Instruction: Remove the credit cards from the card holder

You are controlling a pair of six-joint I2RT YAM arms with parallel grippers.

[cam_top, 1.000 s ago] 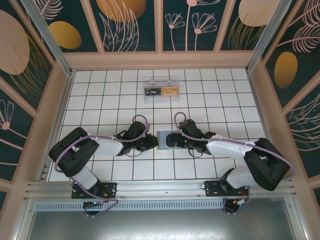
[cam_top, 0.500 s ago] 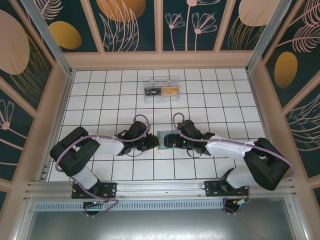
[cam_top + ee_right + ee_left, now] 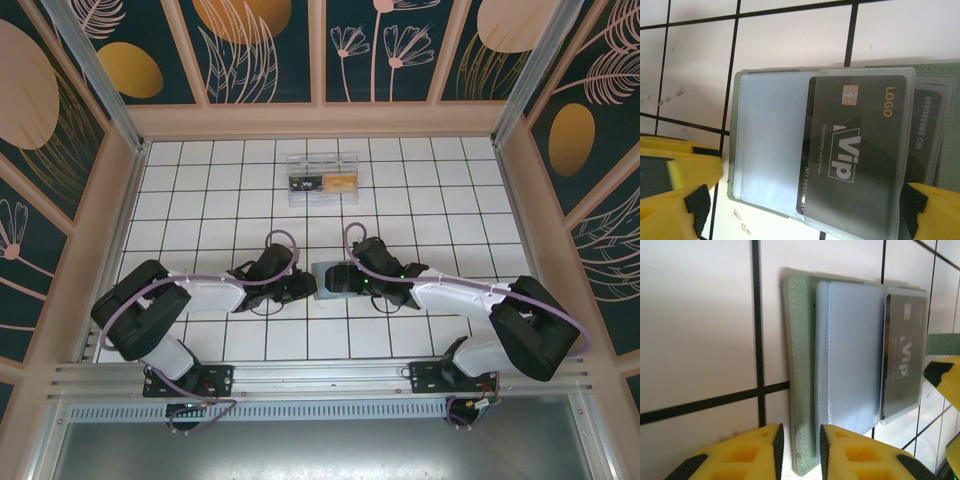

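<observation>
The right gripper (image 3: 335, 279) has crept further over the card holder (image 3: 800, 365), which lies open on the tabletop (image 3: 700, 315); its jaws are spread wide at either side of the holder. The left gripper (image 3: 801, 450) sets its jaws narrowly astride the holder's edge, and I cannot tell whether they pinch it. If that hold slackens, the holder may slide along with the black VIP card (image 3: 855, 150) instead of giving it up. I count one holder, two black cards in it, the second (image 3: 927, 125) underneath, and one clear box (image 3: 322, 177) beyond it.
</observation>
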